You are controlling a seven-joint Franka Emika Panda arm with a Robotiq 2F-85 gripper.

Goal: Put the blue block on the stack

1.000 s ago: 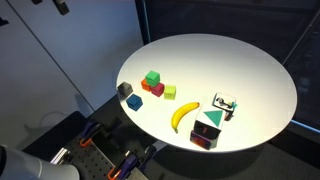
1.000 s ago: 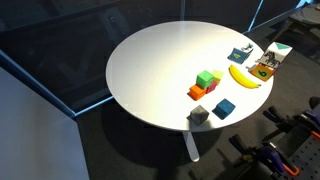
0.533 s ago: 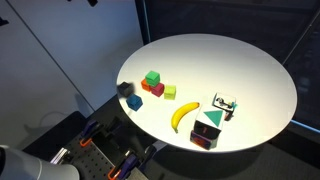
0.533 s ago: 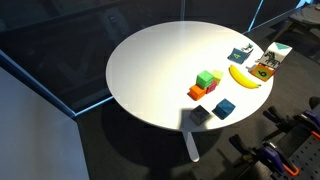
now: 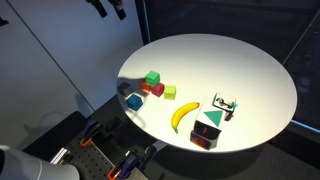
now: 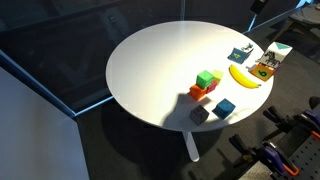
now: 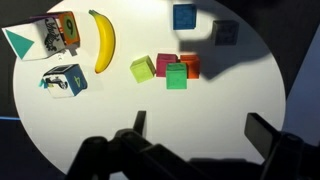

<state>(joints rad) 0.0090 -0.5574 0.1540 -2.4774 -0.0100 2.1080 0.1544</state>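
Gripper [image 7: 198, 128]: fingers spread, empty, held high. Blue block [image 7: 184, 16]: close to the base, on the near side of stack [image 7: 178, 75]. Advice: descend squarely over block, clearing adjacent grey cube [image 7: 226, 32].

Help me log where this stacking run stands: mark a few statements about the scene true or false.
1. The blue block rests on the table, not on the stack. True.
2. The gripper is shut on a cube. False: in the wrist view it is open and empty, above the table.
3. The banana lies between the loose cubes and the pile with the green triangle. True.
4. The grey cube sits on top of the stack. False: it stands on the table near the blue block.
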